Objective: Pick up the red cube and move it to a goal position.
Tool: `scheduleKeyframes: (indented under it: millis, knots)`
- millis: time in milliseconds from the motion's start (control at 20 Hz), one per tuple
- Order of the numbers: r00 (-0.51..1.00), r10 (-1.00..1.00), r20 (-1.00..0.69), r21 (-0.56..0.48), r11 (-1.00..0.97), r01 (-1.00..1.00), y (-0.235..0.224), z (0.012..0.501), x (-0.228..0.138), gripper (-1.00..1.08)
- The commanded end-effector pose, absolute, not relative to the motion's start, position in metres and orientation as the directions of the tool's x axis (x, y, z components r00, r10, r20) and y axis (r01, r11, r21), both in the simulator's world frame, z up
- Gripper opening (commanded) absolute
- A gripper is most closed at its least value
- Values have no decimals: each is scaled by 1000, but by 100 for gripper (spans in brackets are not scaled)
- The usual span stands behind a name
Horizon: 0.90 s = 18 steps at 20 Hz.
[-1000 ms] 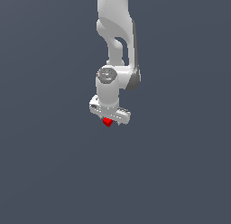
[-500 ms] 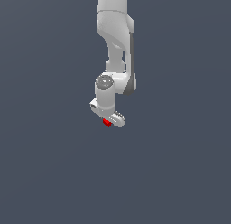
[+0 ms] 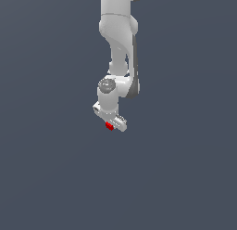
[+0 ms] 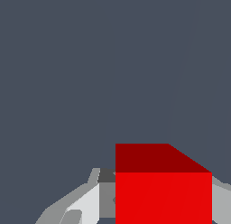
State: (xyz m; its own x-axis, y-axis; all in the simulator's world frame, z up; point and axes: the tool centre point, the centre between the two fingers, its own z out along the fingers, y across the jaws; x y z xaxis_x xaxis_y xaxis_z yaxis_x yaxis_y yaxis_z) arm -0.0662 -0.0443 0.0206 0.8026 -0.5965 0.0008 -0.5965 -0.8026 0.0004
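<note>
Clamped on the red cube (image 3: 109,126), the white gripper (image 3: 110,125) is seen at the lower end of the arm (image 3: 118,34), which descends from the upper edge of the exterior view. The gripper body is tilted, its lower end slanting toward the exterior view's right. Only a small part of the cube is exposed in that view, projecting just below the gripper's underside, on the side toward the exterior view's left. In the wrist view the red cube (image 4: 163,197) is found between the two fingers, with a pale grey finger (image 4: 85,204) pressed against one side face and the other finger partly visible at the opposite side. Two faces of the cube are shown there, one bright red and one darker red in shade. A plain, uniform dark grey-blue background (image 3: 46,169) is recorded in both views; whether the cube is in contact with any surface cannot be determined.
</note>
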Motion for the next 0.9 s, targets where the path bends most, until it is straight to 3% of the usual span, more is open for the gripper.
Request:
scheduleKeyframes:
  millis: [0,850]
  knots:
    - [802,-597,1,1,-802,-597,-45,20,-66,-100]
    - [802,-597,1,1,-802,-597,-40,51,-42,-100]
